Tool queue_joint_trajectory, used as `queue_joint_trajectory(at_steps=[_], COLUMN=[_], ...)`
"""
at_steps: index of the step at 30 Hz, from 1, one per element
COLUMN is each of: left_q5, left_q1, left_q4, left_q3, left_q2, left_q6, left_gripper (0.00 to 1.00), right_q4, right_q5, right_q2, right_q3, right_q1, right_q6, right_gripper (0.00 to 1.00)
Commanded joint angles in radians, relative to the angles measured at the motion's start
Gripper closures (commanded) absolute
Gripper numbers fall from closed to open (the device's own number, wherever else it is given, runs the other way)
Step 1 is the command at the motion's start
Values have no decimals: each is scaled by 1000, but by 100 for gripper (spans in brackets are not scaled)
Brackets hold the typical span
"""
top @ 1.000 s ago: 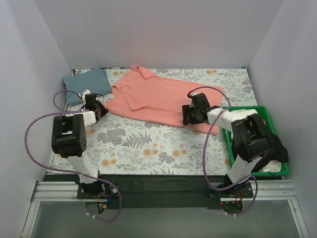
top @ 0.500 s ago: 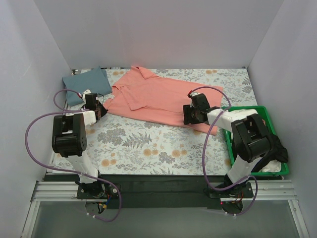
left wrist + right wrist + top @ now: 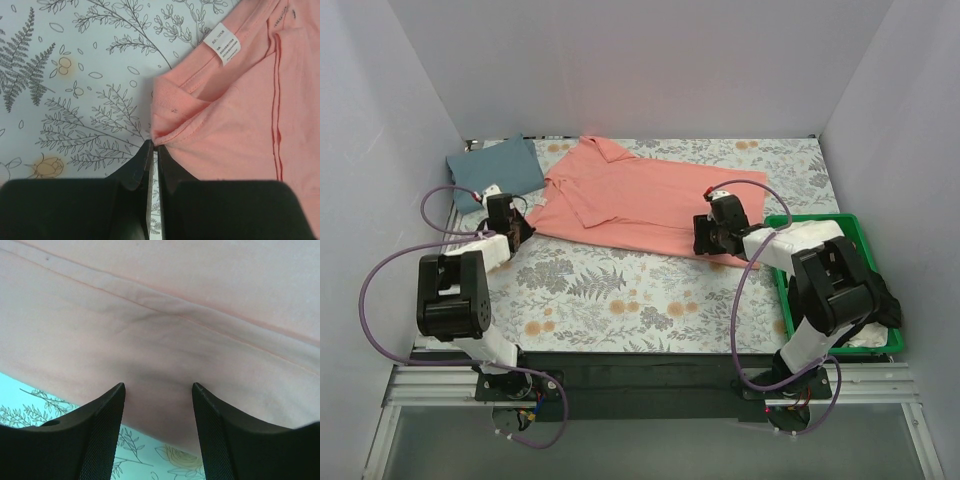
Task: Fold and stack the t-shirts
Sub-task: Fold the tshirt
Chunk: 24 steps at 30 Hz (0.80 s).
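Note:
The coral-pink t-shirt (image 3: 640,195) lies spread across the back middle of the table. Its side seam and white label (image 3: 223,44) show in the left wrist view. My left gripper (image 3: 525,225) is at the shirt's left edge, shut on a small fold of pink hem (image 3: 154,145). My right gripper (image 3: 701,238) rests on the shirt's near right hem (image 3: 165,355). It is open, its fingers (image 3: 107,410) straddle the fabric, and nothing is pinched between them. The slate blue-grey t-shirt (image 3: 496,169) lies folded at the back left.
A grey floral-print cloth (image 3: 620,290) covers the table. A green plastic bin (image 3: 875,262) stands at the right edge behind my right arm, with something white in it. Plain walls close in the left, back and right sides.
My left gripper has shut onto the pink shirt's edge. The left arm has risen and shifted a little left. The right gripper has slid slightly right along the hem and narrowed a bit.

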Motion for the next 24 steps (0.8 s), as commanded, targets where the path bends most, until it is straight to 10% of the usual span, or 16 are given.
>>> queue_joint_trajectory(at_steps=[1,24], left_q5=[-30,-191], left_q1=[9,11], left_q4=[-41,-173], left_q3=[-34,-303], left_q2=[-75,-451], left_q6=[6,-123], left_gripper=[100,94], right_q4=[-180,-313], right_q5=[7,-157], right_q2=[2,-342], right_q3=[-90,-311], right_q1=[-14,27], right_q6=[3,102], right_gripper=[37,37])
